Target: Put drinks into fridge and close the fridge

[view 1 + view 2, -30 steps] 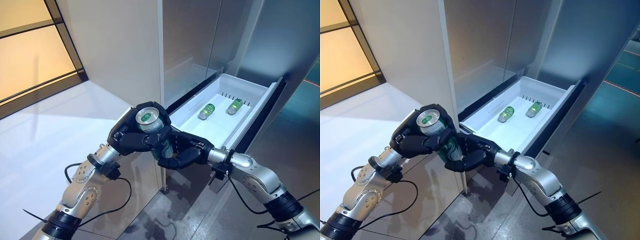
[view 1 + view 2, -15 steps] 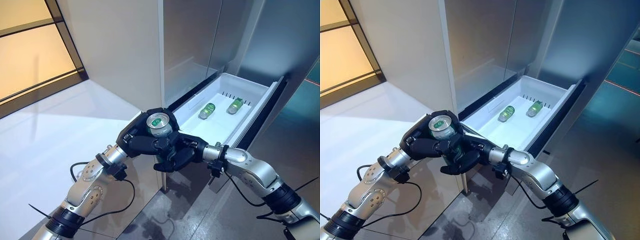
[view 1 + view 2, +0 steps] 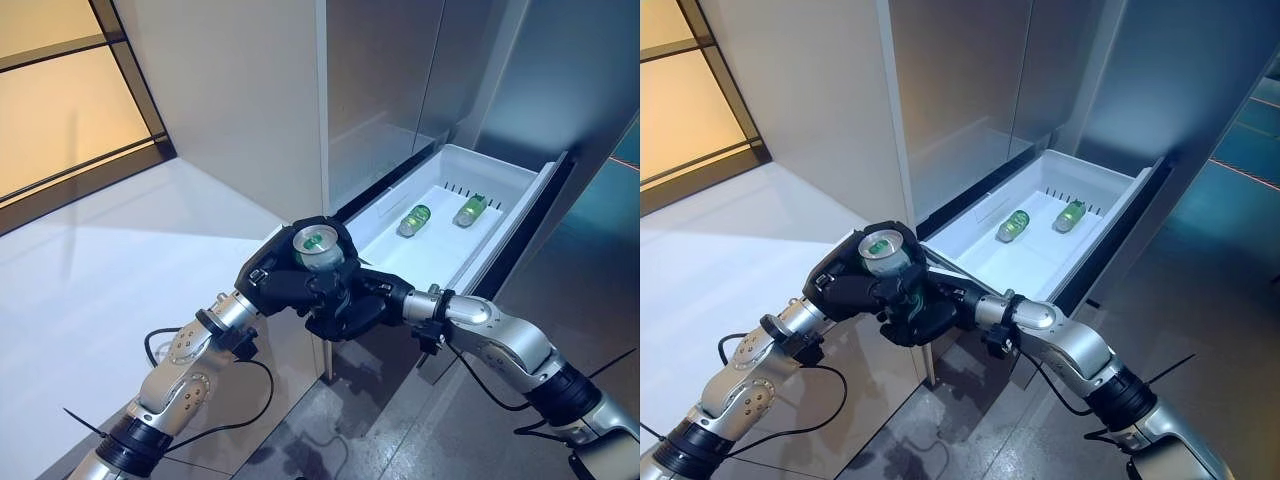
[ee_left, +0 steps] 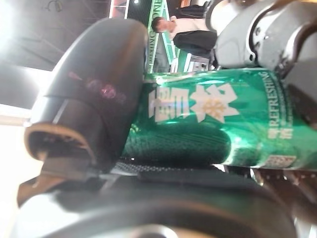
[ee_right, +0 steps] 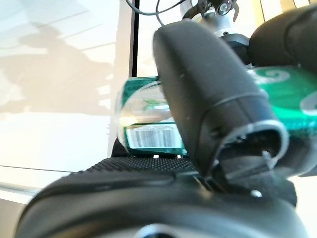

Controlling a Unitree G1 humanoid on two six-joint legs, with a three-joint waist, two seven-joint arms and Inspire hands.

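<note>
Both robot hands clasp one green can at the centre of the frame, just before the open fridge drawer.

The left robot hand (image 3: 285, 285) wraps the upright metallic green can (image 3: 318, 249) from the left, fingers curled; the right robot hand (image 3: 352, 305) curls round its lower body; behind, upper right, the smooth white plastic drawer (image 3: 497, 243) holds two green cans (image 3: 412, 221) lying on their sides.

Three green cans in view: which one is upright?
The can gripped by both hands, left hand and right hand; the two cans in the drawer lie sideways.
</note>
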